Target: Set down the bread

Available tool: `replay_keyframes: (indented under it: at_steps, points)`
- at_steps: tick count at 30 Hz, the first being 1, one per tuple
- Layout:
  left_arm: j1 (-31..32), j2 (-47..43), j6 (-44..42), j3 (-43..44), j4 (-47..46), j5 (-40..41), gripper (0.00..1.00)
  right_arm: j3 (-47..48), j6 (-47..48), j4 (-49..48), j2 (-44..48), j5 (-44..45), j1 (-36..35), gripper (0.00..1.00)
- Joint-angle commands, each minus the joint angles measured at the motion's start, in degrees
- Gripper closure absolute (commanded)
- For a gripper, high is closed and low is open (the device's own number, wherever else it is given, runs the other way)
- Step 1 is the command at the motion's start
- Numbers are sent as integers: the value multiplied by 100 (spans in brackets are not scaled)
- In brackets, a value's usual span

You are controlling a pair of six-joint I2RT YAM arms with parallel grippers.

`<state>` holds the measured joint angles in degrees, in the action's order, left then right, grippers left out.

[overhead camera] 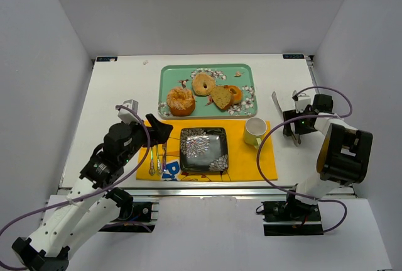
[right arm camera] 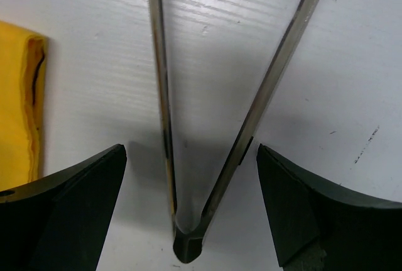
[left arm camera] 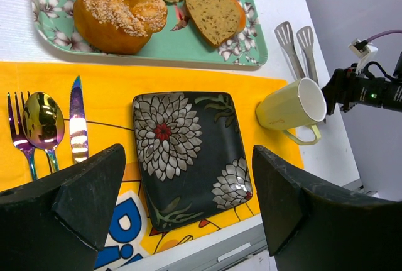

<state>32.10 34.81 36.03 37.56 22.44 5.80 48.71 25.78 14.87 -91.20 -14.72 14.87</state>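
Steel V-shaped tongs [right arm camera: 162,95] between open right end effector [right arm camera: 190,183]; left end effector [left arm camera: 188,189] open, empty.

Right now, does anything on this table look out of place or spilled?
Nothing is spilled or broken. One oddity: the tongs lie on the bare table right of the yellow placemat, apart from the other cutlery, with the open right pincer straddling their hinge end.
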Motion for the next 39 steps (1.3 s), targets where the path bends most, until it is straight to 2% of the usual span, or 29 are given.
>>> replay_keyframes:
  at_steps: [1, 6, 10, 11, 13, 14, 16, 17, 21, 24, 32, 39]
  points:
    - [16, 140, 0, 278, -2, 105, 9, 349, -293, -371, -283, 136, 7, 11]
    - [16, 369, -35, 436, -29, 79, 9, 613, -354, -538, -688, 22, -98, 16]
    - [16, 501, -44, 480, -64, 79, 9, 815, -407, -521, -881, -110, -125, 29]
    - [16, 518, -44, 480, -73, 70, 9, 859, -390, -512, -908, -127, -134, 37]
    - [16, 518, -44, 498, -73, 96, 9, 868, -355, -477, -952, -198, -125, 44]
    - [16, 518, -26, 498, -81, 105, 9, 868, -311, -477, -961, -250, -125, 54]
    - [16, 457, 0, 472, -99, 114, 9, 877, -267, -381, -961, -312, -125, 66]
    - [16, 439, 18, 471, -99, 114, 9, 903, -232, -336, -944, -373, -125, 79]
    - [16, 325, 44, 498, -3, 132, 9, 1113, -293, -196, -559, -689, -116, 92]
    - [16, 272, 62, 489, -2, 132, 9, 1481, -363, 6, -216, -1207, -221, 92]
    - [16, 334, 71, 515, -169, 44, 9, 2766, -626, 674, -336, -1691, -1240, 62]
    - [16, 185, 79, 551, -55, 149, 9, 3390, -785, 894, -750, -1798, -1856, 57]
